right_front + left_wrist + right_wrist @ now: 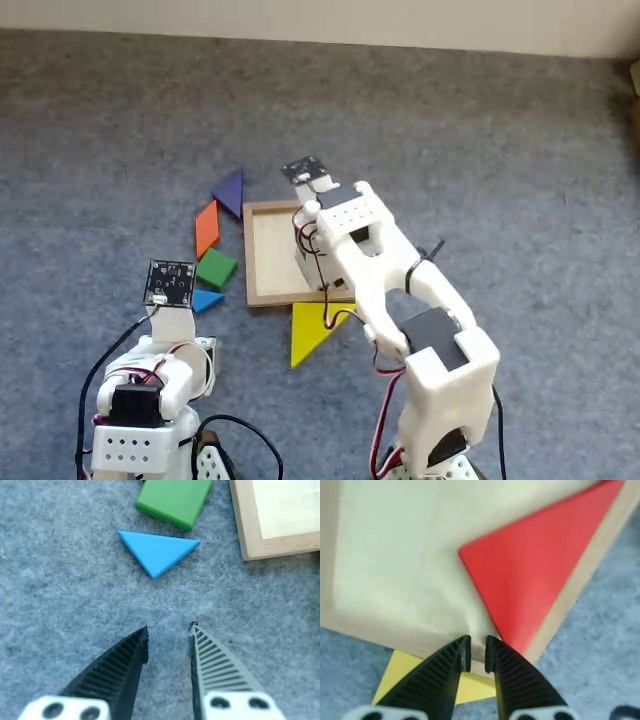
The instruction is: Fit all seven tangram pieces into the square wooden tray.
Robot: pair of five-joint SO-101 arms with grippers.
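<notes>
The pieces are judged to be light, stiff, smooth blocks, prob. a bit slippery on the flat faces. Each is best taken across two opposite edges near the middle, not at a thin corner.

The red triangle (540,565) is already laid in the tray (248,255), along its right side. On the counter, the yellow triangle (308,330) is set right against the tray's near rim. The purple triangle (230,190), orange piece (206,227), green square (215,268) and blue triangle (207,299) are lined up left of the tray, far to near.

The right arm is stretched fwd over the tray, wrist bent down. The right tool (476,642) is held above the near rim, w/ only a narrow gap and nothing between. The left arm is folded back. The left tool (168,630) is pointed at the counter just near of the blue triangle, fingers apart, empty.
</notes>
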